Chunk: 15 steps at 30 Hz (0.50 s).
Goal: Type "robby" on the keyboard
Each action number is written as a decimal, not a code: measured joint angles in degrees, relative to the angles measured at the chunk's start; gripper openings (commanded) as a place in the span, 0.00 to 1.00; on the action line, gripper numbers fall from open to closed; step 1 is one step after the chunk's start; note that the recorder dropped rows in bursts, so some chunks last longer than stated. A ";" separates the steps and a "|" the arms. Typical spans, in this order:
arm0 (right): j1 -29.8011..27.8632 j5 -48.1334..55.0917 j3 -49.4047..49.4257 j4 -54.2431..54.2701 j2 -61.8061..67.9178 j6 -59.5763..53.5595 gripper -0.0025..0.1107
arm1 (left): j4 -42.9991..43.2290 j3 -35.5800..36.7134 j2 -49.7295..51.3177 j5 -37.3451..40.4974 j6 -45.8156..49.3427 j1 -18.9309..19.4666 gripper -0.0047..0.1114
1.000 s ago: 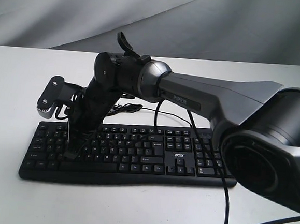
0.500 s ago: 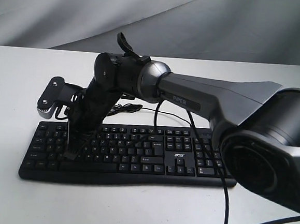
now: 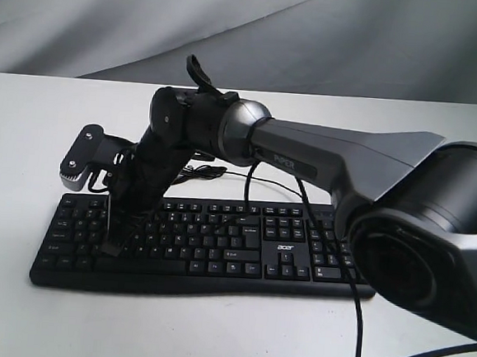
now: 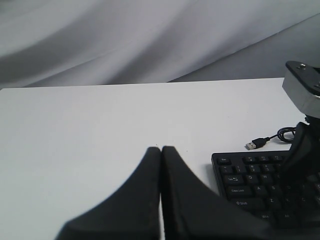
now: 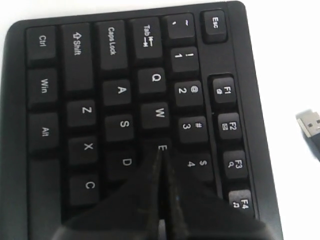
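The black keyboard [image 3: 282,250] lies across the white table, and its left end shows in both wrist views [image 4: 240,180] [image 5: 80,65]. My right arm reaches across to that left end. My right gripper [image 3: 110,251] [image 5: 161,150] is shut with nothing in it, pointing down, its tips at the E key [image 5: 161,147]. I cannot tell whether they press the key. My left gripper [image 4: 161,148] is shut and empty. It hovers over bare table beside the keyboard's left end and does not show in the exterior view.
The keyboard's thin cable [image 3: 214,171] curls behind it and ends in a loose USB plug [image 4: 251,145] [image 5: 310,125] on the table. A thicker black robot cable [image 3: 358,320] hangs over the keyboard's right part. Grey cloth [image 3: 250,30] backs the table.
My right gripper has edged slightly down over the keyboard's left keys. Nothing else has moved.
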 measured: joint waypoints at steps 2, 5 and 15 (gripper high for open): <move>0.00 0.00 0.00 0.03 -0.11 0.00 0.02 | 0.00 0.00 0.00 0.00 0.00 0.00 0.04; 0.00 0.00 0.00 -0.21 -0.66 0.00 0.02 | 0.00 0.00 0.00 0.00 0.00 0.00 0.04; 0.00 2.32 0.00 -4.27 -4.98 1.35 0.02 | 0.00 0.00 0.00 0.00 0.00 0.00 0.04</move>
